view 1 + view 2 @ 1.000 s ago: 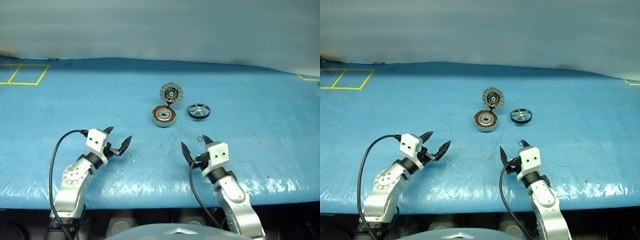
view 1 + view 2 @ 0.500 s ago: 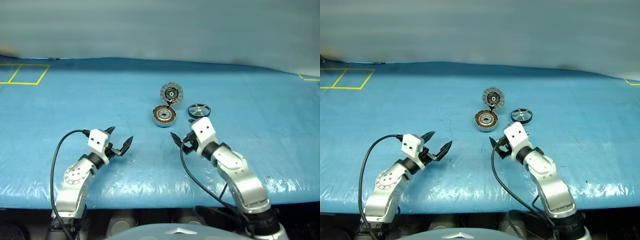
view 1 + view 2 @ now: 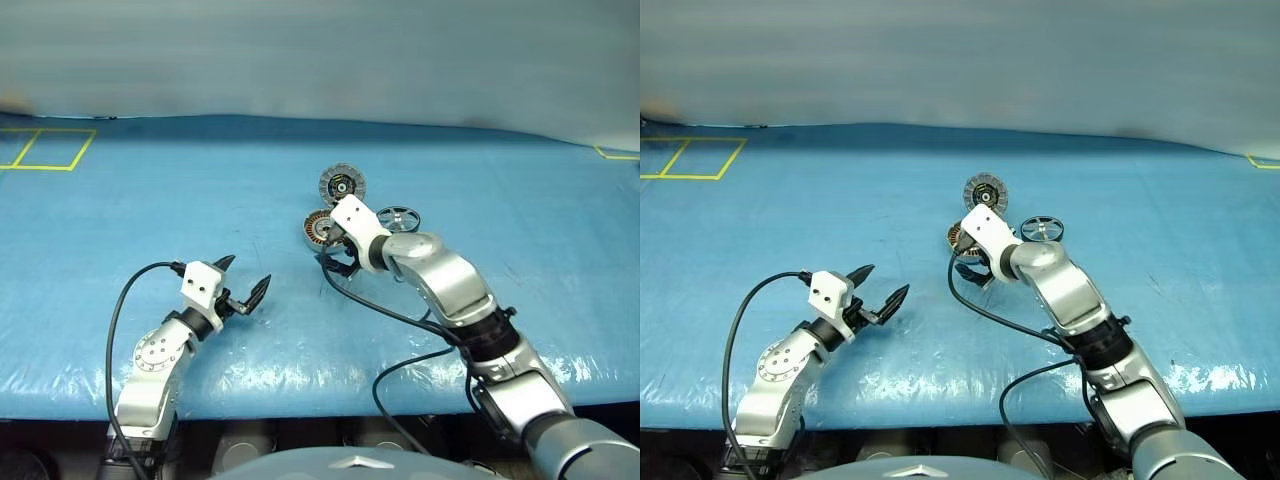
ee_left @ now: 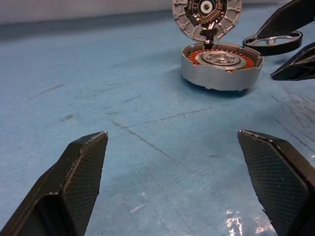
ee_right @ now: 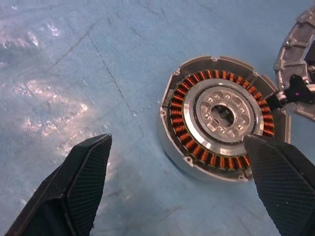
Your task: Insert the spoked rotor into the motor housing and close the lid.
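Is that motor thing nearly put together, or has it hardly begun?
Hardly begun. The lid stands open. The motor housing is empty, its copper windings bare. The spoked rotor lies loose on the table beside it. The right gripper hovers open near the housing, holding nothing. Inserting the rotor and closing the lid remain.

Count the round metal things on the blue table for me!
3: the motor housing mid-table, the lid standing open behind it, the spoked rotor on its right.

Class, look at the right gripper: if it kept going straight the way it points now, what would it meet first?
Most likely the motor housing: the open right gripper points down at it. Depth is unclear.
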{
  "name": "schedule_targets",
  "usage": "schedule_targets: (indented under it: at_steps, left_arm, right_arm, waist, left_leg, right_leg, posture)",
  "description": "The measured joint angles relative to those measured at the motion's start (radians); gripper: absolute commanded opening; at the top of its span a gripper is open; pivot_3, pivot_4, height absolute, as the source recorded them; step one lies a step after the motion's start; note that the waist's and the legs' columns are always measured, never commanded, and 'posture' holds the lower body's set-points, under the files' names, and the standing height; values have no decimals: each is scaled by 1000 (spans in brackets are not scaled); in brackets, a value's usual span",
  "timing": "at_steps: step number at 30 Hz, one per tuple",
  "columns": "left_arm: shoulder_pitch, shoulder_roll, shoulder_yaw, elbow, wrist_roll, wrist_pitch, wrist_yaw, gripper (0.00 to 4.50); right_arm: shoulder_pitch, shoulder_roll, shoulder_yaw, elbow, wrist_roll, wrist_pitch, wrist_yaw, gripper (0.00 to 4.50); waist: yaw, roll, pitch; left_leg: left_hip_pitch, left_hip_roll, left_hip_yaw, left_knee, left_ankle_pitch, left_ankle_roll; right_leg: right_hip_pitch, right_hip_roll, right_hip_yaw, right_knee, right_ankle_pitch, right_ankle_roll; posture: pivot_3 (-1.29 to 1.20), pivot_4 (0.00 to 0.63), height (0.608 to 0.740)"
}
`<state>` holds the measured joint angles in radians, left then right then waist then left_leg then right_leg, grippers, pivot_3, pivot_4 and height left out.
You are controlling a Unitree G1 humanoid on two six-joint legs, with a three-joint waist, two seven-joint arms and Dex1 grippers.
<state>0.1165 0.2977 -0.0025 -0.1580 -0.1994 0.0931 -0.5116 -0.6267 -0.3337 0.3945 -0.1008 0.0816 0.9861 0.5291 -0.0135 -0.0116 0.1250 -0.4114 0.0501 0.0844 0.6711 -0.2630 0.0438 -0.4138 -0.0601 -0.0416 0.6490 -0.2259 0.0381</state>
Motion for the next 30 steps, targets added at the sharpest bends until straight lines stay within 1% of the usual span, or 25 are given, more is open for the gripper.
schedule_targets:
  at_steps: [3,9,17,20,23,25,26,30]
  left_arm:
    - [5,-1,-6,0,1,-5,1,4500]
    - [7,-3,-10,0,3,-18,3,4500]
    - [10,-17,-13,0,4,-38,10,4500]
    - [15,-20,-14,0,4,-41,13,4500]
    - [21,-25,-11,0,3,-45,23,4500]
    - [24,-26,-6,0,2,-51,30,4500]
    - [25,-26,-4,0,2,-53,31,4500]
    - [28,-24,-3,0,2,-55,32,4500]
  right_arm:
    - [-33,20,33,79,-20,-48,2,4482]
    - [-71,50,58,195,-46,-107,19,4482]
    - [-164,49,92,340,-83,-129,88,4482]
    - [-190,44,108,367,-88,-115,138,3880]
    - [-211,23,118,364,-78,-72,203,2939]
    - [-208,14,118,336,-72,-33,230,2214]
    - [-200,11,117,317,-71,-16,236,1955]
    - [-142,8,115,213,-71,37,233,1899]
  waist:
    - [2,0,0]
    - [0,0,0]
    - [-1,1,1]
    - [-1,2,1]
    - [2,1,1]
    - [1,1,1]
    - [1,1,0]
    - [0,0,-1]
  left_leg:
    - [0,0,0,0,0,0]
    - [-1,0,0,0,0,0]
    - [-1,0,0,0,0,0]
    - [-1,0,0,-1,0,0]
    - [0,0,0,-1,0,0]
    - [0,0,0,-1,0,0]
    - [0,0,0,-1,0,0]
    - [1,0,0,-2,0,0]
  right_leg:
    - [0,0,0,0,0,0]
    - [0,0,0,0,1,1]
    - [-1,0,0,0,1,1]
    - [-1,0,0,0,1,1]
    - [0,-1,0,-1,1,1]
    - [0,-1,-1,-1,0,1]
    - [1,-1,-1,-1,0,1]
    - [1,-1,-1,-1,0,0]
  posture:
    - [0,150,740]
    - [0,150,740]
    - [0,150,740]
    - [0,150,740]
    - [0,150,740]
    - [0,150,740]
    - [0,150,740]
    - [0,150,740]
